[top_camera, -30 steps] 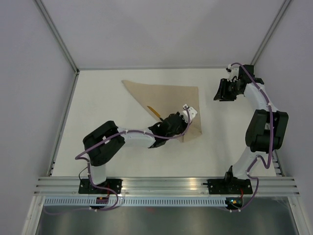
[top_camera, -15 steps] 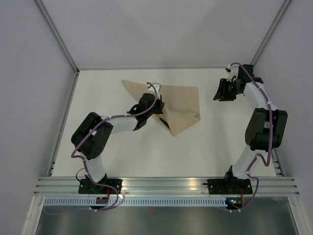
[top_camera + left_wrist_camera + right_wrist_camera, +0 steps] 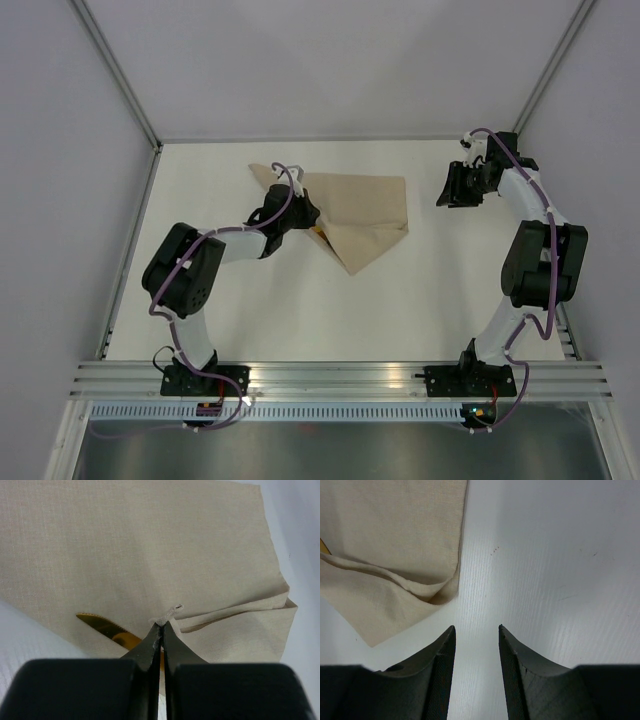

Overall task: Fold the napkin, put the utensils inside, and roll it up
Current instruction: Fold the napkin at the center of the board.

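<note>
In the top view the left pincer [image 3: 300,207] is now up left of centre. A second ago it was down at the lower right corner of the napkin [image 3: 365,200]. It's clamped on a corner of the cloth, and its wrist view shows a little tuft poking out between the shut tips. That corner has been dragged up and left across the napkin, so the flat triangle from before now has a flap doubled over itself, with a loose fold along its right edge. The napkin lies on the white table [image 3: 250,300], upper middle of the frame. The knife [image 3: 102,626] is mostly tucked under the flap, with only part of its yellow blade showing just left of the tips. Earlier more of it lay bare. Over at the upper right, the right pincer [image 3: 452,187] hasn't budged. Its jaws are apart, holding nothing, hanging over bare table beside the napkin's right edge.
</note>
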You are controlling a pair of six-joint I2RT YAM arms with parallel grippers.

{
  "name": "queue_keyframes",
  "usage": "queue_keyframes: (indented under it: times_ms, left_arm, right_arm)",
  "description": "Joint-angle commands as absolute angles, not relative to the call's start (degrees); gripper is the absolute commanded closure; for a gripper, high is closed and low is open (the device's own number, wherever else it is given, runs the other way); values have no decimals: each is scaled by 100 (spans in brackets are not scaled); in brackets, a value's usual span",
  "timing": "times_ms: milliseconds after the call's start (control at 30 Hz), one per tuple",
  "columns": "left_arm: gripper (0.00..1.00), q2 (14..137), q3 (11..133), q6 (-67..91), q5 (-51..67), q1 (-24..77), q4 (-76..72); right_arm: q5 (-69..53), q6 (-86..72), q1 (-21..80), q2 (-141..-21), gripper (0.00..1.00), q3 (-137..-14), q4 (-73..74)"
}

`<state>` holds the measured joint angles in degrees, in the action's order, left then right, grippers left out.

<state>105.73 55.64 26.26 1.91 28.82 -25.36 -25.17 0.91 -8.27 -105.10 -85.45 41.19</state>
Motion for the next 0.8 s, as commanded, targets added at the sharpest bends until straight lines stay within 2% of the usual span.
queue_keyframes:
  times_ms: [0, 533, 600, 633, 767]
  left_arm:
    - [98, 10705, 5502, 3023, 510, 2760, -2733]
    - [97, 11013, 5282, 3630, 1177, 2189, -3208]
    - [94, 11030, 5335, 3621, 1257, 2162, -3138]
    - [88, 11030, 5344, 3630, 1257, 2153, -3103]
    - [78, 10969, 5309, 3656, 1222, 2075, -3129]
  right_arm:
    - [-2514, 123, -844, -10564, 54, -8745, 4148]
    - [-2452, 202, -826, -10547, 54, -8675, 4184]
    - [-2443, 220, -835, -10538, 55, -8666, 4192]
    - [-2443, 228, -835, -10547, 55, -8649, 4184]
    - [-2435, 237, -826, -10547, 55, -8613, 4184]
